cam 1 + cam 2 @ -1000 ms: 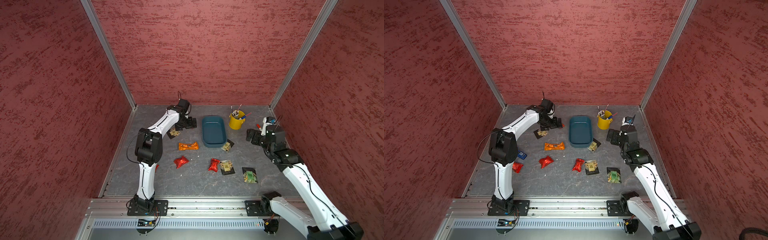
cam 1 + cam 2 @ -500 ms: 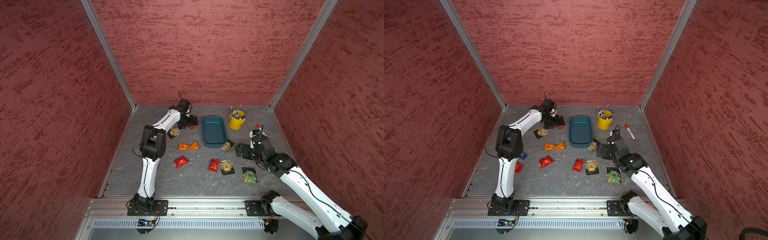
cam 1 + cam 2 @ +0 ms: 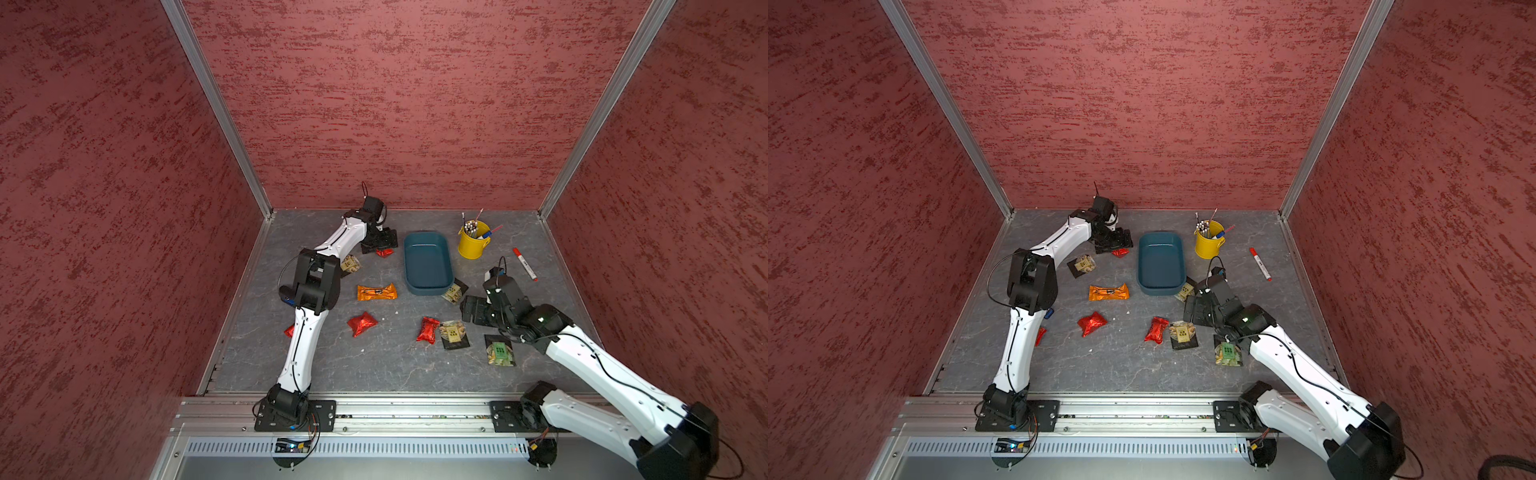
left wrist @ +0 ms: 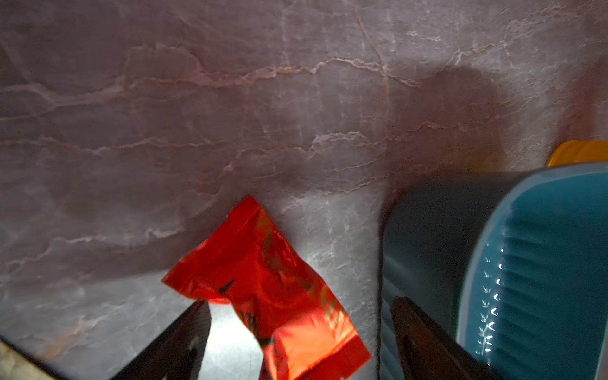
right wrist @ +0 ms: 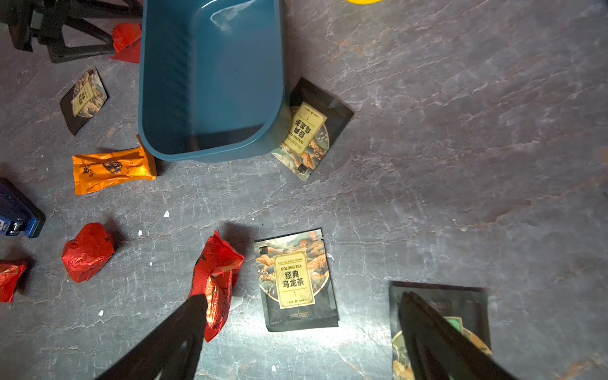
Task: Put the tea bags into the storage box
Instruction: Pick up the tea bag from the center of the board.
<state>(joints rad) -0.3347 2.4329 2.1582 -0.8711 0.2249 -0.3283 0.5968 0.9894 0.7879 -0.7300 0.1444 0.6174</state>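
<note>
The teal storage box stands empty. Tea bags lie round it: an orange one, red foil ones, beige-labelled sachets and a green-labelled sachet. My left gripper is low at the box's far left corner, open, with a red foil packet lying between its fingers. My right gripper hangs open above a beige-labelled sachet. One finger overlaps a red packet, the other the green-labelled sachet.
A yellow cup of pencils stands right of the box, with a red-capped marker lying beyond it. A blue tool lies by the left arm. Red walls close in three sides.
The right arm has swung from the back right by the marker forward and inward to over the sachets. The left gripper has edged onto the red packet, its jaws slightly narrower.
</note>
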